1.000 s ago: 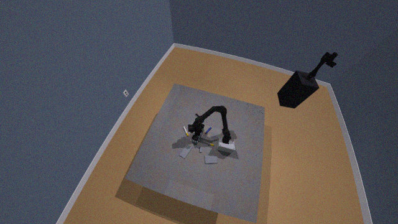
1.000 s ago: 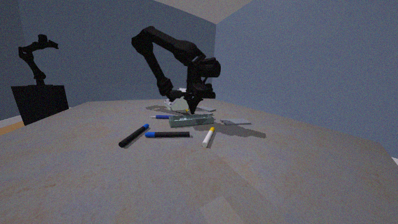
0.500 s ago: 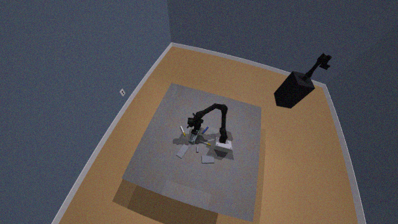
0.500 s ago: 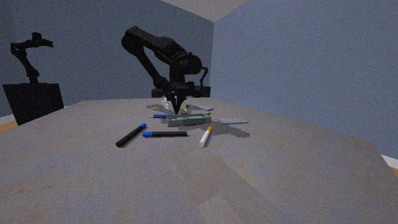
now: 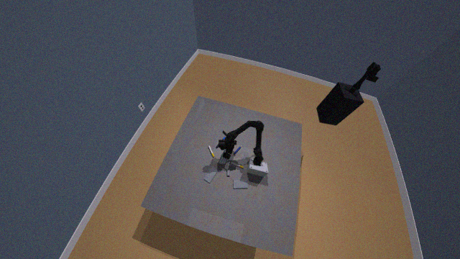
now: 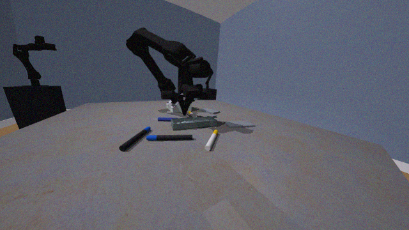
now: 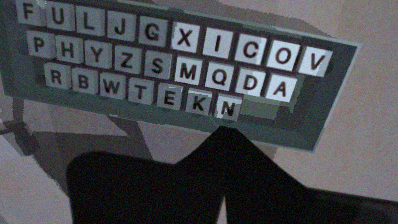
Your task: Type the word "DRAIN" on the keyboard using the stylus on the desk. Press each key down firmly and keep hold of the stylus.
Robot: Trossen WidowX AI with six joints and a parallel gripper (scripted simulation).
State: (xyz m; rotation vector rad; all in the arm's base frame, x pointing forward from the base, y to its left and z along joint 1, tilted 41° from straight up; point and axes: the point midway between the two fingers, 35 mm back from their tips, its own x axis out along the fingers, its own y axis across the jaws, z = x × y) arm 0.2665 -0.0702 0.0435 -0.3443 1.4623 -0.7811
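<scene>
The keyboard (image 5: 222, 159) (image 6: 192, 124) (image 7: 310, 136) is a grey-green tray of letter keys. In the wrist view the keys D (image 7: 250, 81), R (image 7: 56, 76), A (image 7: 280, 87), I (image 7: 217, 45) and N (image 7: 228, 107) show. My gripper (image 5: 226, 155) (image 6: 185, 114) (image 7: 225, 135) is shut with no stylus visible in it. Its pointed tips show just below N in the wrist view; their height above the keys is hard to tell. A blue pen (image 5: 237, 150) (image 6: 164, 119) with a thin pale tip, perhaps the stylus, lies beside the keyboard.
Two black pens (image 6: 135, 138) (image 6: 172, 137) with blue ends and a white pen (image 5: 210, 151) (image 6: 211, 140) with a yellow end lie beside the keyboard. Another yellow-ended pen (image 5: 241, 167) lies near the arm's base. Flat grey pieces (image 5: 210, 177) (image 5: 240, 184) lie on the desk (image 5: 266, 219).
</scene>
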